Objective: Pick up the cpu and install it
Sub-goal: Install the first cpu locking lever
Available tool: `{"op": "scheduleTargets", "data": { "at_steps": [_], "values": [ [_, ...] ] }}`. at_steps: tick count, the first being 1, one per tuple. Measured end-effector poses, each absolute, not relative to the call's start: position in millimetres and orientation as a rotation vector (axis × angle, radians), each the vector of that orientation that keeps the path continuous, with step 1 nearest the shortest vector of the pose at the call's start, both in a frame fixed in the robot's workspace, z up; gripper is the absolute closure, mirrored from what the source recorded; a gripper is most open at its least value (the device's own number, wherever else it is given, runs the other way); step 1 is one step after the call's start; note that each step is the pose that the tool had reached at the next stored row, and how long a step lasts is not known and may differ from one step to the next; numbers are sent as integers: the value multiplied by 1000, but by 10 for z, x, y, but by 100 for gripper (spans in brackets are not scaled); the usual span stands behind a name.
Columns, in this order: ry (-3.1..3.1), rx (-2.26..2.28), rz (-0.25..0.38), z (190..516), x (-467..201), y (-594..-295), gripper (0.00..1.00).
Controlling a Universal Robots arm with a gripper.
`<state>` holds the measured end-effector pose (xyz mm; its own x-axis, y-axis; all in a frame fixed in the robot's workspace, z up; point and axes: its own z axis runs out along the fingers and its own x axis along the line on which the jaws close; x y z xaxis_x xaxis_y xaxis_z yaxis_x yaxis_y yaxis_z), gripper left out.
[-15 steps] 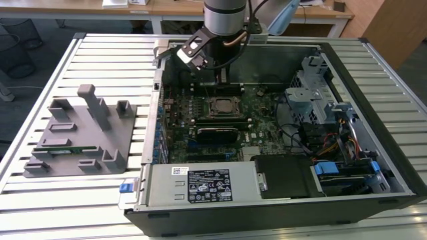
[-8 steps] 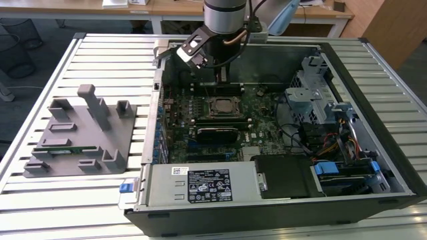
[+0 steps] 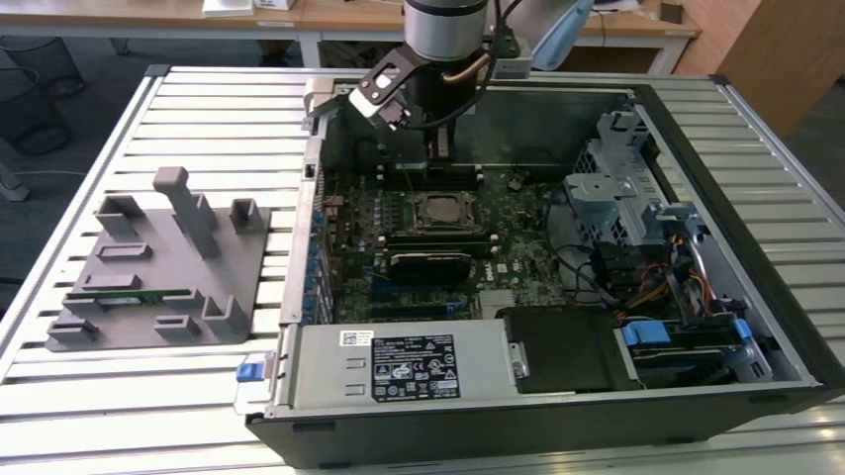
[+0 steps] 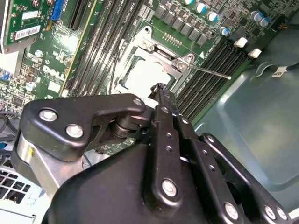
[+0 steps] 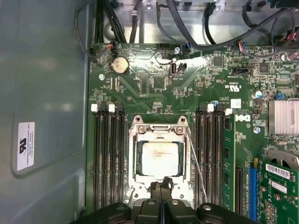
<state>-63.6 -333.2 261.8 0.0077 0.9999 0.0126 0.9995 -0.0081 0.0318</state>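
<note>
The cpu (image 5: pixel 159 157), a square chip with a pale shiny top, lies flat in the metal socket frame (image 5: pixel 135 140) at the middle of the green motherboard; it also shows in the exterior view (image 3: pixel 437 211) and the second wrist view (image 4: pixel 142 74). My gripper (image 5: pixel 161 187) hangs just above the socket's edge with its black fingers pressed together and nothing between them. It is a little above the board, near the case's back wall in the exterior view (image 3: pixel 440 150), and its tip points at the chip (image 4: pixel 161 88).
Black memory slots (image 5: pixel 108 158) flank the socket, and a thin wire lever (image 5: pixel 196 163) runs beside it. A grey tray (image 3: pixel 79 336) with upright blocks and a green memory stick (image 3: pixel 133 295) sits at the exterior view's left. Power supply (image 3: pixel 396 361), drive cage (image 3: pixel 620 188) and cables crowd the case.
</note>
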Motion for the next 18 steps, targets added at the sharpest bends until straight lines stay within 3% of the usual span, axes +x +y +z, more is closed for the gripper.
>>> {"op": "scheduleTargets", "data": {
  "at_steps": [18],
  "values": [
    [2493,1897,53,2613,-648,-3336,89]
  ]
}}
